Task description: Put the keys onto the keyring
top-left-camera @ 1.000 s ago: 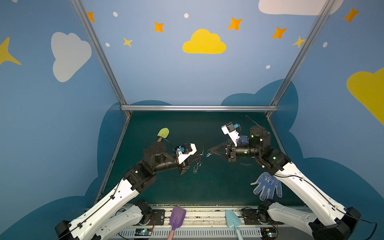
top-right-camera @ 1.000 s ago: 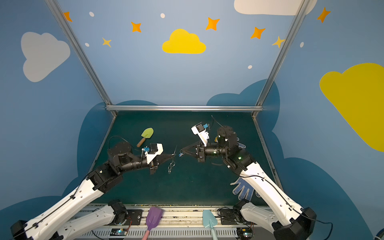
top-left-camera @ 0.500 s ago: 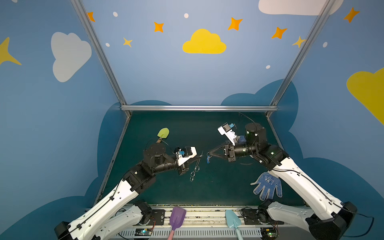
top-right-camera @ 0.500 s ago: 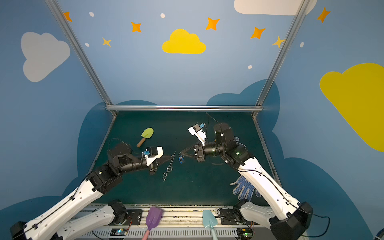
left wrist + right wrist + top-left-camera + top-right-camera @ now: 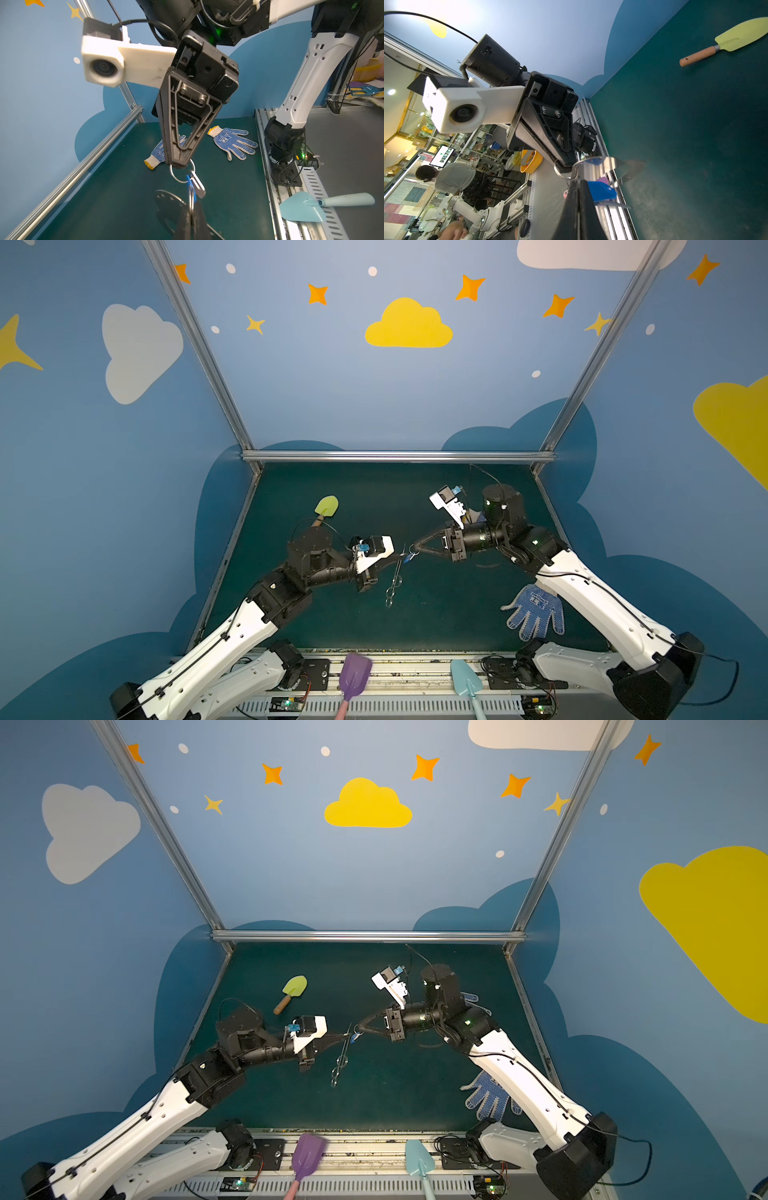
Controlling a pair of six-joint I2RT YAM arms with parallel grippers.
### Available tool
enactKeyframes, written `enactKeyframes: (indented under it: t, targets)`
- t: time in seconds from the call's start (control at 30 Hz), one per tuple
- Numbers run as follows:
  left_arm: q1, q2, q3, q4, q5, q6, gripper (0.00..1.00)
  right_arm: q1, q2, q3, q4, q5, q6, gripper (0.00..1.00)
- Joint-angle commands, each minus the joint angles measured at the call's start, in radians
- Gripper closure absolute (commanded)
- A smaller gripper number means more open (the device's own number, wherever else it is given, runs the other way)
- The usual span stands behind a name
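Observation:
In both top views my two grippers meet tip to tip above the middle of the green table. The left gripper point(image 5: 400, 559) point(image 5: 347, 1036) is shut on the top edge of the keyring point(image 5: 395, 580) point(image 5: 341, 1058), a flat grey plate hanging edge-on with small rings at its lower end. In the left wrist view the plate's row of holes point(image 5: 168, 199) shows behind my fingers point(image 5: 199, 220). The right gripper point(image 5: 414, 548) point(image 5: 178, 164) is shut on the split ring point(image 5: 181, 172) of the keys point(image 5: 198, 186), and their blue tag point(image 5: 602, 190) hangs against the plate's top edge.
A green trowel point(image 5: 326, 506) lies at the back left. One blue-dotted glove point(image 5: 534, 612) lies at the front right and another point(image 5: 160, 151) lies under the right arm. A purple scoop point(image 5: 353, 672) and a light blue trowel point(image 5: 465, 680) rest on the front rail.
The right gripper has shifted slightly left towards the left gripper with the keys. The keyring plate now hangs lower and straighter from the left gripper. Both grippers stay shut.

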Motion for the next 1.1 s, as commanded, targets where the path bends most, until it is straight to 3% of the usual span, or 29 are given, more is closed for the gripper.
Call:
enactKeyframes:
  t: [0.0,0.67,1.07]
  targets:
    - [0.0,-0.014,-0.003,0.041,0.016,0.013,0.96,0.009,0.01,0.026,0.039,-0.034,0.021,1.0]
    - [-0.012,-0.036,-0.021,0.058,-0.062,0.053,0.96,-0.002,0.033,0.026,0.13,-0.12,0.171,1.0]
    - [-0.02,-0.065,-0.035,0.095,-0.103,0.042,0.96,-0.006,0.038,-0.002,0.157,-0.088,0.223,1.0]
